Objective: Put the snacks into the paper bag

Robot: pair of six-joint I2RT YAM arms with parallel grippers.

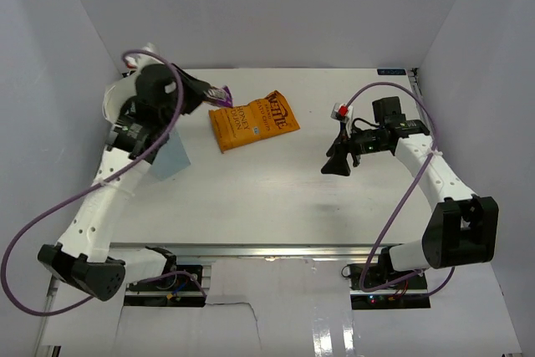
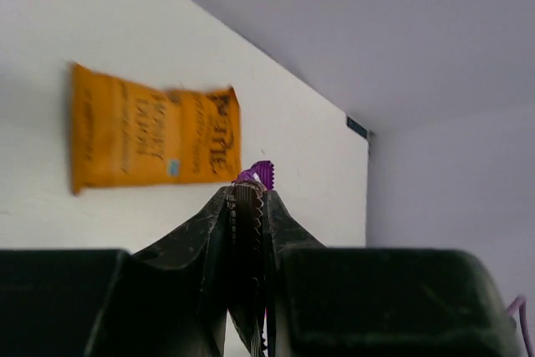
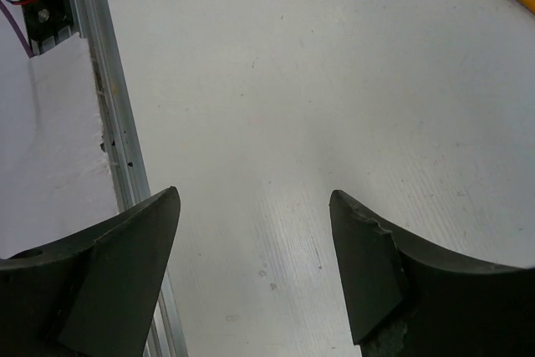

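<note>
The purple packet (image 1: 221, 93) is pinched tight in the left claw (image 1: 209, 95), just left of the orange bag (image 1: 253, 120). The paper bag (image 1: 171, 156) stands further left and nearer the robot, under the left arm. The orange bag lies slanted and seems to read "Kettle". The right claw (image 3: 253, 198), right of it, is wide apart and holds nothing.

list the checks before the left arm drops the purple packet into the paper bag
1. Left jaws shut on the purple packet: ok.
2. Packet above the paper bag: not ok, it hangs beside the orange bag.
3. Bag upright, mouth open: cannot tell, the left arm hides most of it.
4. Right jaws open, empty, away from the bag: ok.
5. Orange bag clear of the path to the paper bag: ok.
</note>
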